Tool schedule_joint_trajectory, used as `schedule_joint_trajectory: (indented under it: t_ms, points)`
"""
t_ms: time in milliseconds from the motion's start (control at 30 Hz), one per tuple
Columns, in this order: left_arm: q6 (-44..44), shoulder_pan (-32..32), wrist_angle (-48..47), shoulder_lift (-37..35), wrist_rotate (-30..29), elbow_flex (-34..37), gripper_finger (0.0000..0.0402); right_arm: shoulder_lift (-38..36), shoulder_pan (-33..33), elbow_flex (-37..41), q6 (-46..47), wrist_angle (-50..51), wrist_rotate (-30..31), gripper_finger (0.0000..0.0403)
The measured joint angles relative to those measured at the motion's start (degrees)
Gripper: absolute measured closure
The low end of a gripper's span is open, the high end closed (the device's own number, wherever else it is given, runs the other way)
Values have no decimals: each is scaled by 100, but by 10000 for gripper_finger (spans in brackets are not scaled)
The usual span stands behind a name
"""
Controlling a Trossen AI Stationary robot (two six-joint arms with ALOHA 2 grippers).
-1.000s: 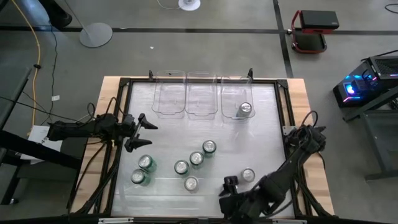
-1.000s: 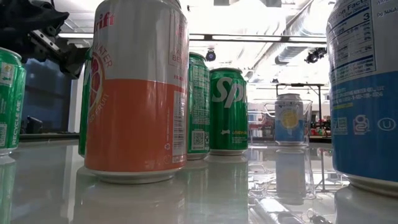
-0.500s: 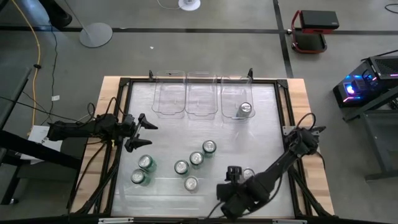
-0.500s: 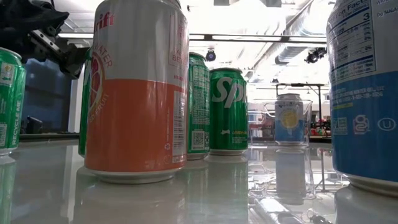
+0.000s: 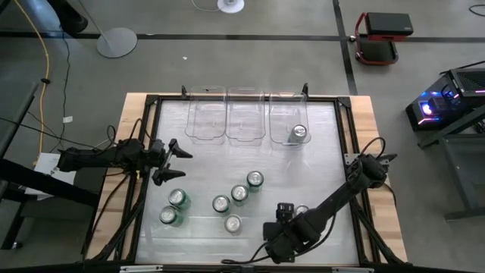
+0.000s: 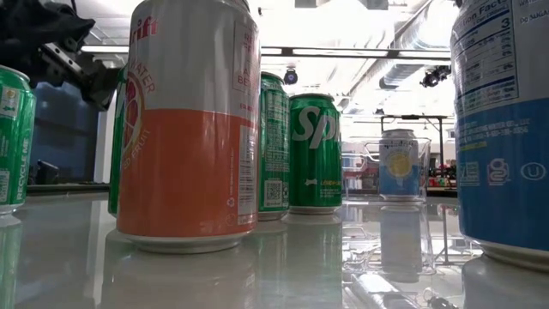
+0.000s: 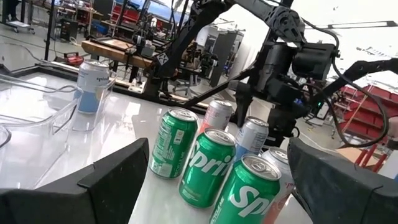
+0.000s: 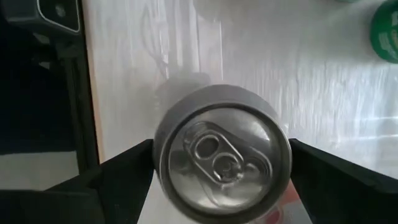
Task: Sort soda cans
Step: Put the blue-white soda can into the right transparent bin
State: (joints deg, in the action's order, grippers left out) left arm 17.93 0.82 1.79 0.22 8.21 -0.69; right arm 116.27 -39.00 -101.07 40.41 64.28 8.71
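Several soda cans stand upright on the white table: green ones [image 5: 239, 193] [image 5: 176, 199] [image 5: 220, 203], two orange-sided ones [image 5: 233, 224] [image 6: 189, 129], and a blue-and-silver one [image 5: 302, 209] [image 6: 502, 129]. Another can [image 5: 299, 133] stands in the right-hand clear bin. My right gripper [image 5: 286, 210] [image 8: 221, 149] points down over the blue-and-silver can's silver top [image 8: 221, 152], open, with one finger on each side of the rim. I see no contact. My left gripper [image 5: 171, 159] [image 7: 217, 149] waits open above the table's left side, facing the cluster of cans.
Three clear bins [image 5: 207, 117] [image 5: 245, 117] [image 5: 286, 114] stand in a row at the far edge. A black frame [image 5: 144, 189] runs round the table. The green cans stand close together left of my right gripper. Bare table lies between the cluster and the bins.
My right gripper has moved from the near edge toward the far edge, until it is over the blue-and-silver can, and the arm now covers most of that can in the high view. No can has moved.
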Motion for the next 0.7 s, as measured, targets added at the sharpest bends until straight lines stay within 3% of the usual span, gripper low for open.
schedule_joint_trajectory:
  t_ms: [267,500,700]
  points:
    - [2,2,-16,18,-2,0,41,75,273,74,343,-395,-133,64]
    - [9,2,-16,23,-4,0,41,125,441,65,540,-329,-341,122]
    - [10,1,-16,24,-3,0,41,131,472,-38,715,-243,-299,122]
